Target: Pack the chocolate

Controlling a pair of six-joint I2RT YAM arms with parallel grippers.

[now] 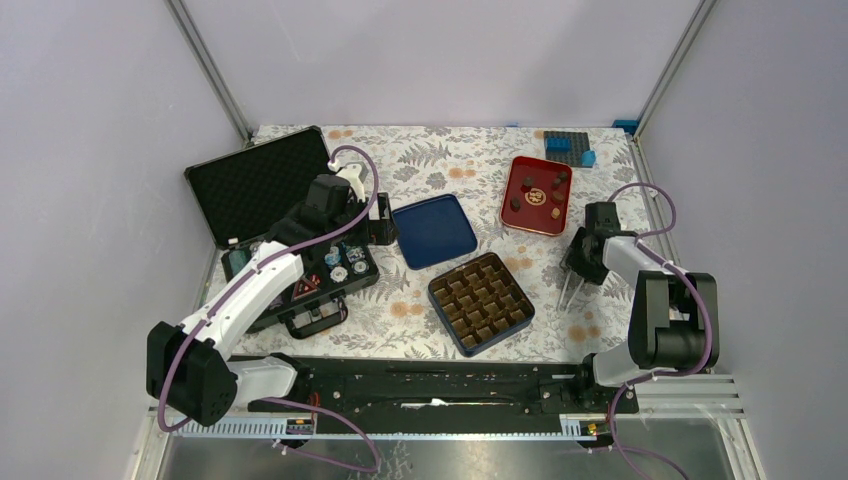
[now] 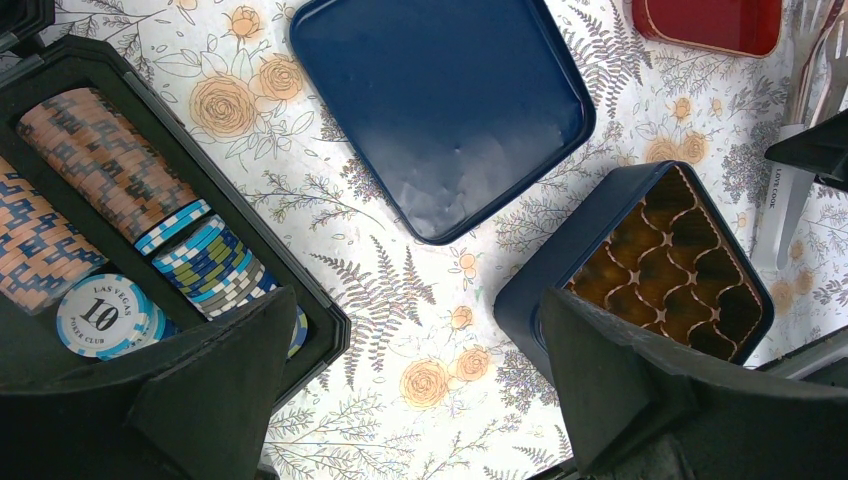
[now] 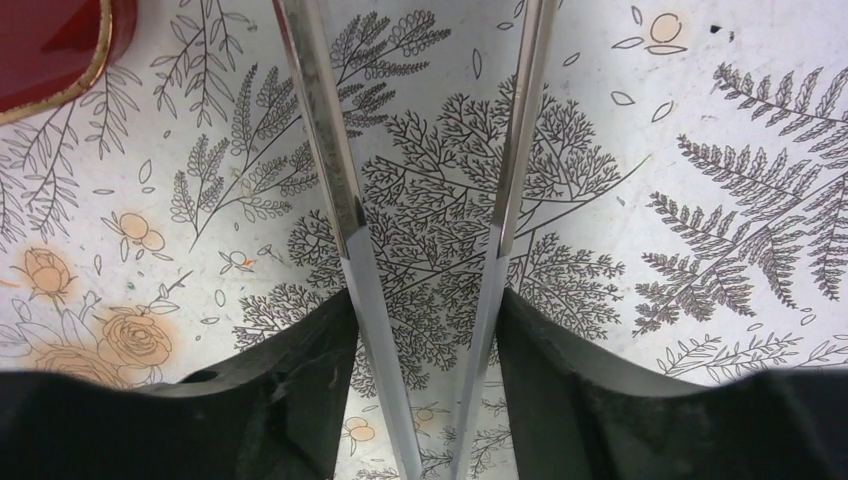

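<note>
Several dark chocolate lumps lie in the red tray at the back right. The blue box with its brown grid insert sits mid-table, its cells showing no chocolate. My right gripper is shut on metal tongs, whose two blades spread apart over the floral cloth, nothing between them. The tongs' tips hang right of the box and below the tray. My left gripper stands open over bare cloth between the poker chip case and the box.
The blue lid lies flat behind the box. An open black case with poker chips fills the left side. Blue bricks sit at the back right. A corner of the red tray shows in the right wrist view.
</note>
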